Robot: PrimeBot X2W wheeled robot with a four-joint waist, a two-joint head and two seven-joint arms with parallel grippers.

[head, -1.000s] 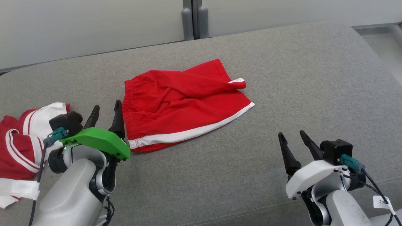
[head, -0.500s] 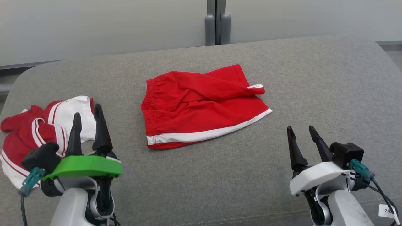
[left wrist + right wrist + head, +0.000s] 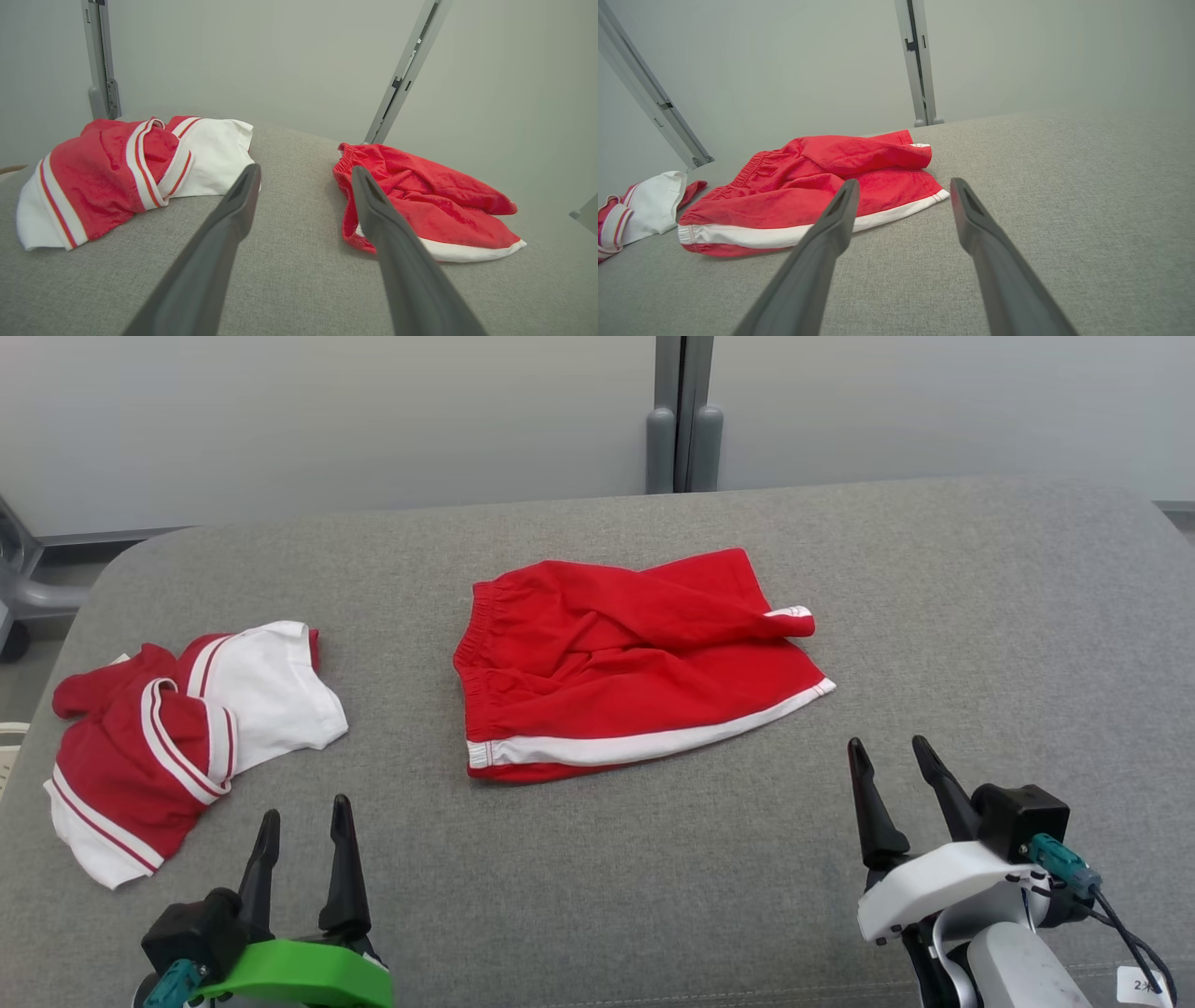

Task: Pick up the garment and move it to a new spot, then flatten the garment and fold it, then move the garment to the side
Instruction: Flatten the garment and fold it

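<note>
Spreading across most of the head view, the grey fabric cushion (image 3: 934,616) carries two garments. The red shorts (image 3: 635,672) lie flat near the middle of the frame, well apart from both claws. Their long axis runs left to right with a slight tilt. The gathered waistband is at the left end and the leg hems point to the right. A white stripe runs along the lower edge, and one leg lies folded across the upper part, its white-trimmed hem at the upper right corner. The layers underneath are hidden by the top layer.

A red-and-white top (image 3: 177,737) sits crumpled at the left of the frame. Its outline is hard to read, and in the right wrist view the left edge cuts it off.

The left claw (image 3: 306,807) at the lower left is released and grasps nothing, and the bottom edge cuts off its green body. The right claw (image 3: 887,743) at the lower right is likewise spread and empty. In the left wrist view one finger overlaps the waistband corner.
</note>
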